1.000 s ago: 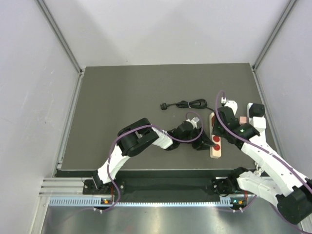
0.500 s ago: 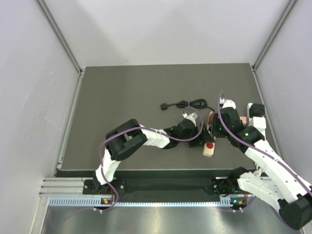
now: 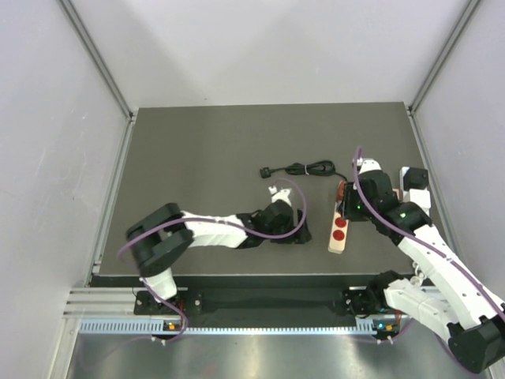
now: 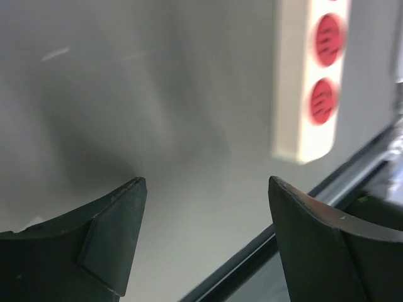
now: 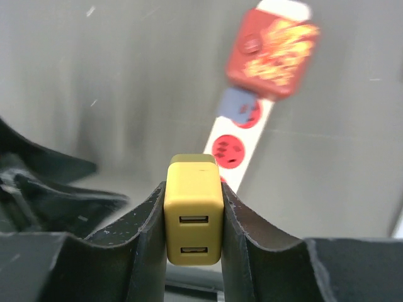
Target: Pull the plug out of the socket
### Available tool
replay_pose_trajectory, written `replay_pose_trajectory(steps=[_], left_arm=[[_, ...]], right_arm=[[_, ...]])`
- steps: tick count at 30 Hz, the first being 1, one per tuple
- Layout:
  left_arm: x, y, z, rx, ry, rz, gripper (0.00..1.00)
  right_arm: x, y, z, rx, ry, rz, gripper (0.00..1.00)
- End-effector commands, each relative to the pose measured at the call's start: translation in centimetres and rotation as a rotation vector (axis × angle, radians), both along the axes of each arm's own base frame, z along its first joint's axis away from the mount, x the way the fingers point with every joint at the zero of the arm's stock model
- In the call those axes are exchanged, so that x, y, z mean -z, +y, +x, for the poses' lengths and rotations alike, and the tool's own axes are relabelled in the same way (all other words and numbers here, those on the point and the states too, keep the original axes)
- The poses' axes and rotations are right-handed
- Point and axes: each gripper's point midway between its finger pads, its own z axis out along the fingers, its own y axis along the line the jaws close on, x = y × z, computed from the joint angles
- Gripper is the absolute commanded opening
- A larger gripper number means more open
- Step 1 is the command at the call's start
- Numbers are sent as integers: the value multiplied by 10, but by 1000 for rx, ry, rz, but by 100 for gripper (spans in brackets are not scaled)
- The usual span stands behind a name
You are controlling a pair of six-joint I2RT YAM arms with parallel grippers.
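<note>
Right gripper (image 5: 193, 189): both fingers pressed flat against the sides of the yellow USB charger plug (image 5: 193, 217), so it is clamped firmly on it. The plug's face shows two USB ports stacked one above the other; I can read no brand or marking on its casing. It sits in my grip, raised clear of the cream power strip (image 5: 234, 141), which lies diagonally below on the dark table (image 3: 205, 150). From the right wrist view, the strip carries round red sockets (image 5: 227, 151), and at its far end sits a red block (image 5: 272, 53) with yellowish print. The print is too blurred to read. Left gripper (image 4: 208, 189): its fingers (image 4: 113, 245) stand wide apart with nothing between them, low over the table. The near end of the strip lies beyond and to one side of them, with two red sockets in sight. From the top view, the left gripper lies just left of the strip, not touching it, and the right gripper hovers over the strip's far end. A coiled black cable (image 3: 309, 168) lies further back on the table, apart from both arms.
</note>
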Motion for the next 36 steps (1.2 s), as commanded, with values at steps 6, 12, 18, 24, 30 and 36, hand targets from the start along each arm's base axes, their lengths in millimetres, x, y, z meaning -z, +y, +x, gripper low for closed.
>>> replay_pose_trajectory(steps=[6, 12, 18, 24, 30, 36], left_arm=[[-93, 105, 20, -113, -314, 126, 81], [-186, 178, 21, -240, -549, 48, 89], [-233, 206, 8, -242, -611, 19, 89], [-266, 230, 4, -336, -666, -60, 88], [-278, 242, -2, -408, -692, -193, 86], [-272, 237, 0, -371, -686, -126, 86]], right_arm=[[5, 119, -17, -461, 57, 356, 0], [-3, 221, -31, -757, 68, 462, 0], [-1, 324, -86, -1115, 219, 555, 4], [49, 371, -89, -1187, 348, 587, 7], [68, 398, -100, -1299, 439, 598, 13], [99, 383, -107, -1328, 506, 496, 32]])
